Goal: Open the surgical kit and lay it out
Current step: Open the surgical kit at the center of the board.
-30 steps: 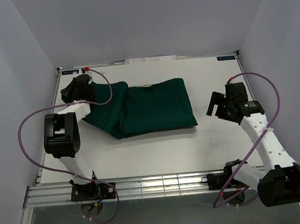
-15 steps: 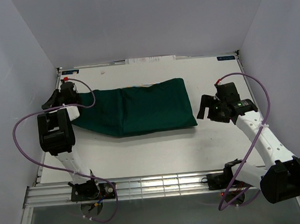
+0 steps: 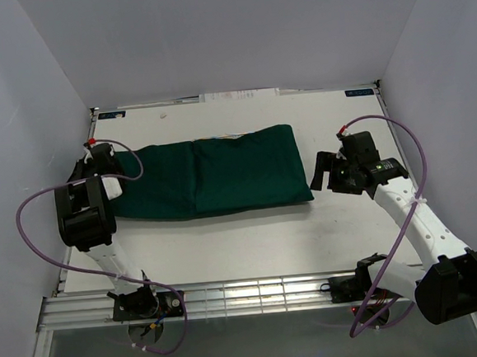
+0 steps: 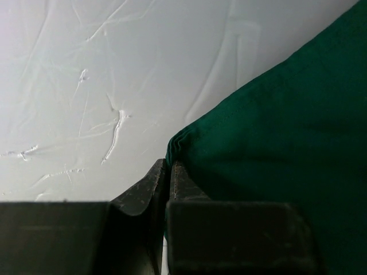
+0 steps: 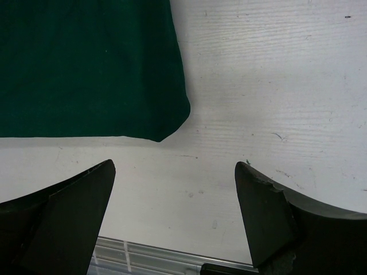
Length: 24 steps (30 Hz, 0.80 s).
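1. While it lies across the far half of the white bench (image 3: 252, 243) with its left end held up, the dark green cloth wrap (image 3: 213, 174) forms one long band. It runs from near the left edge to just right of centre. What it encloses is hidden under the cloth.
2. Left gripper (image 3: 95, 161): it sits at the wrap's left end, close to the left edge of the bench. The left wrist view shows the gripper (image 4: 168, 170) pressed together on a small bunched fold at the wrap's (image 4: 275, 143) edge, so it is pinching the cloth.
3. Right gripper (image 3: 325, 172): it stands just beside the wrap's right end, towards that end's near corner, and is not touching it. In the right wrist view the gripper (image 5: 175, 192) is spread wide. The wrap's (image 5: 86, 63) rounded corner lies ahead of the fingers (image 5: 80, 200), and bare bench shows between them.
4. Purple cables (image 3: 38, 202) loop from both arms.
5. A metal rail (image 3: 247, 293) runs along the near edge.
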{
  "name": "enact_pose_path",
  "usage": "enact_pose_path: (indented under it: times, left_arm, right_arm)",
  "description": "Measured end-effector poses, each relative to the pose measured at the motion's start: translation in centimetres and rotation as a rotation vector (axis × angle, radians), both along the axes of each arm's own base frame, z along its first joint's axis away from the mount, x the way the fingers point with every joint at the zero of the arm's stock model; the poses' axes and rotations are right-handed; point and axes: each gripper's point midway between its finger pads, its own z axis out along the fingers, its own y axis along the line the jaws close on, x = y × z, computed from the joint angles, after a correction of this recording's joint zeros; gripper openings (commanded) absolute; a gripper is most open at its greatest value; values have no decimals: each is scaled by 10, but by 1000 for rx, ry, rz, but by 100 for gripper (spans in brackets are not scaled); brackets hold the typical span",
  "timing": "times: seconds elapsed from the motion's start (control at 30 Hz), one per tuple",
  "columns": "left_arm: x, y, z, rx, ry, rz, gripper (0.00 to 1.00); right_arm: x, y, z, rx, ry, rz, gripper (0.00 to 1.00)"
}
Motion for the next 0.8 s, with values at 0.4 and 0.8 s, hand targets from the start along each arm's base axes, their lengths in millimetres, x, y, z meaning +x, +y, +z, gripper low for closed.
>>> enact_pose_path:
  times: [0.4, 0.8]
  left_arm:
    - [-16, 4, 37, 11, -170, 85, 77]
    - [21, -73, 79, -677, -699, -44, 96]
  right_arm:
    - [0, 22, 8, 1, -48, 148, 90]
    - [2, 133, 51, -54, -216, 594, 90]
